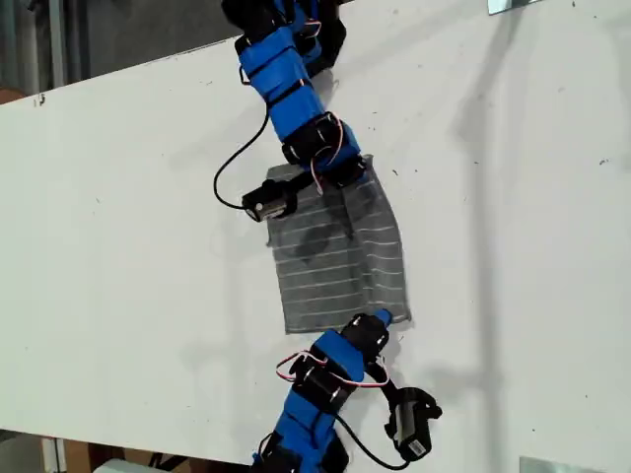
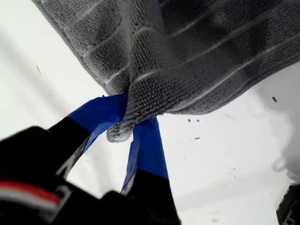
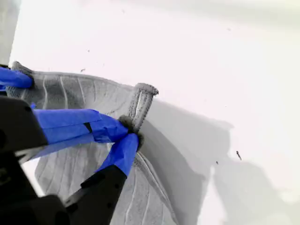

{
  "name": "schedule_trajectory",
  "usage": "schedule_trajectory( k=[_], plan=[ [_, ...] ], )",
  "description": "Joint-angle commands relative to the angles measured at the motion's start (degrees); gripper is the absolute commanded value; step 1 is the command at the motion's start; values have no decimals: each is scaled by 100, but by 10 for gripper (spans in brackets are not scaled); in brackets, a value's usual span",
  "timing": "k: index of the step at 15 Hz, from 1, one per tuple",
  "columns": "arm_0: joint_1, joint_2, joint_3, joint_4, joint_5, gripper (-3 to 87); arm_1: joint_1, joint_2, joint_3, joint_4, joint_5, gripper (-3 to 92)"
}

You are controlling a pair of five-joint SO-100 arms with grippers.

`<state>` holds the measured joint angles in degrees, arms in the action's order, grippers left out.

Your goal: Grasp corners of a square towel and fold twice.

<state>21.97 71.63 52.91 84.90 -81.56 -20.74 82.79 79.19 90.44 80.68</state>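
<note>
The dark grey striped towel (image 1: pixel 340 261) lies mid-table between two blue arms. One arm reaches in from the exterior view's top, its gripper (image 1: pixel 347 177) at the towel's upper edge. The other comes from the bottom, its gripper (image 1: pixel 380 317) at the lower right corner. The wrist views do not tell which arm is which. My first gripper (image 2: pixel 124 119) is shut on a rounded corner (image 2: pixel 117 133) of the towel (image 2: pixel 187 56), whose cloth rises beyond it. My second gripper (image 3: pixel 130 133) is shut on a bunched corner (image 3: pixel 140 101) of the towel (image 3: pixel 70 93).
The white table (image 1: pixel 118 246) spreads wide on both sides of the towel in the exterior view. Black motor blocks and cables hang beside each arm (image 1: pixel 268 200) (image 1: pixel 412 419). A blue tip (image 3: pixel 14 77) shows at the towel's far edge in the second wrist view.
</note>
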Motion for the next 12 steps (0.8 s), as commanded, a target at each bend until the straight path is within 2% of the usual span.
schedule_trajectory(
  k=[1, 3, 7, 11, 12],
  plan=[
    [-756, 738, 88, 387, 343, -1, 721, 1046, 149, 53, -431, -1],
    [-1556, 1028, 633, 589, 642, -1, 1529, 1661, 677, -44, -826, -1],
    [-3050, 2250, 3076, -264, 1046, -1, 3023, 2136, 1582, -519, -1635, -1],
    [-3946, 3182, 4737, -888, 1327, -1, 4236, 1863, 2171, -1204, -2408, -1],
    [-3999, 3208, 4948, -967, 1310, -1, 4324, 1600, 2188, -1230, -2461, -1]
  ],
)
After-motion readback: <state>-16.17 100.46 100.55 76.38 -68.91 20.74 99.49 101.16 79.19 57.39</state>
